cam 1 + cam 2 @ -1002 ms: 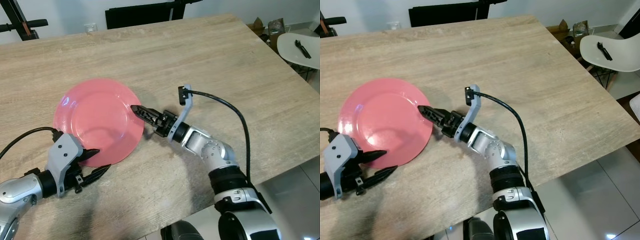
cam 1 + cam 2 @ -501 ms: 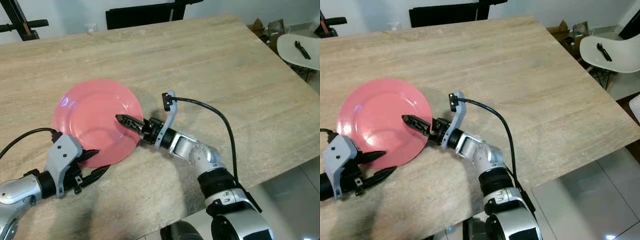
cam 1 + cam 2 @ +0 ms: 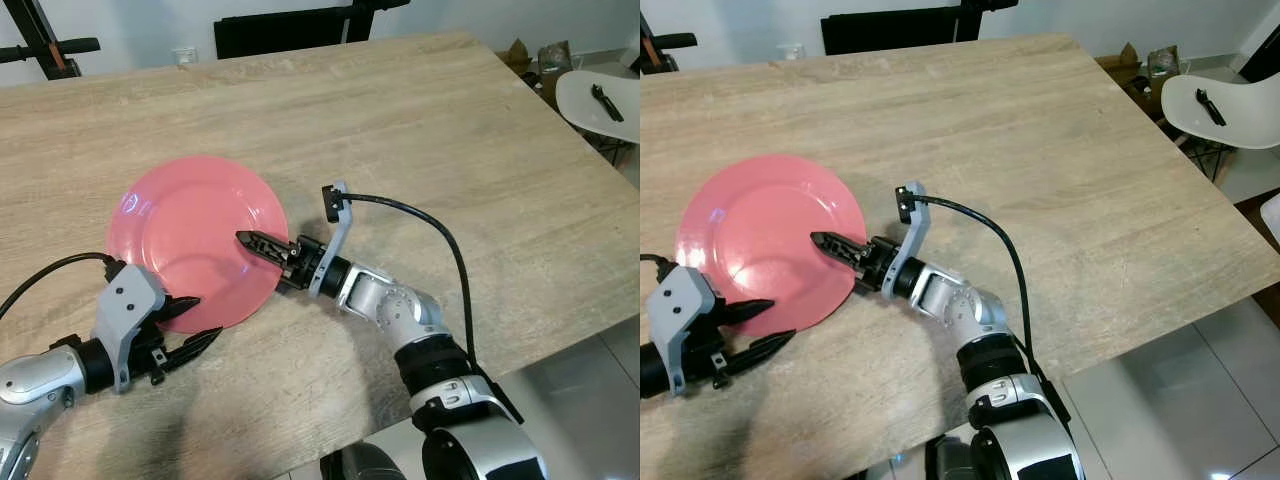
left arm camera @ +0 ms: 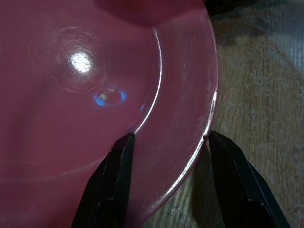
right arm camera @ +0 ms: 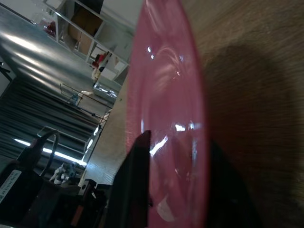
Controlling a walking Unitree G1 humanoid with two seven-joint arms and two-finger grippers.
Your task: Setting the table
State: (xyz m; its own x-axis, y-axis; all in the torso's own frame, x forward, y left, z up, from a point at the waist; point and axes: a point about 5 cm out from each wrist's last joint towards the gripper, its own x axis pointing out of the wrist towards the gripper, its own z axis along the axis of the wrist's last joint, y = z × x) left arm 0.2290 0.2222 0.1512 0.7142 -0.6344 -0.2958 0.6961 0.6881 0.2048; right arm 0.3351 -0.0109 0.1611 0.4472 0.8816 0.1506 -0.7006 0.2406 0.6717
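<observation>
The left gripper (image 3: 190, 338) lay low at the near left of the wooden table (image 3: 450, 130), its two black fingers parted and straddling the near rim of the pink plate (image 3: 195, 240), one over the top and one beside the edge; it looked placed to steady or pinch that rim, though it had not closed on it; the left wrist view made the gap plain, one finger (image 4: 116, 178) over the plate's inner ring and the other at the outer rim, a detail the head views left vague. The plate sat flat on the table's left half. To its right, the right gripper (image 3: 262, 243) reached over the plate's right edge, fingers parted above and below it; whether they pinched the rim I cannot tell; the right wrist view showed a dark finger (image 5: 135, 190) against the plate's upper face, suggesting a grip or push to reposition it.
</observation>
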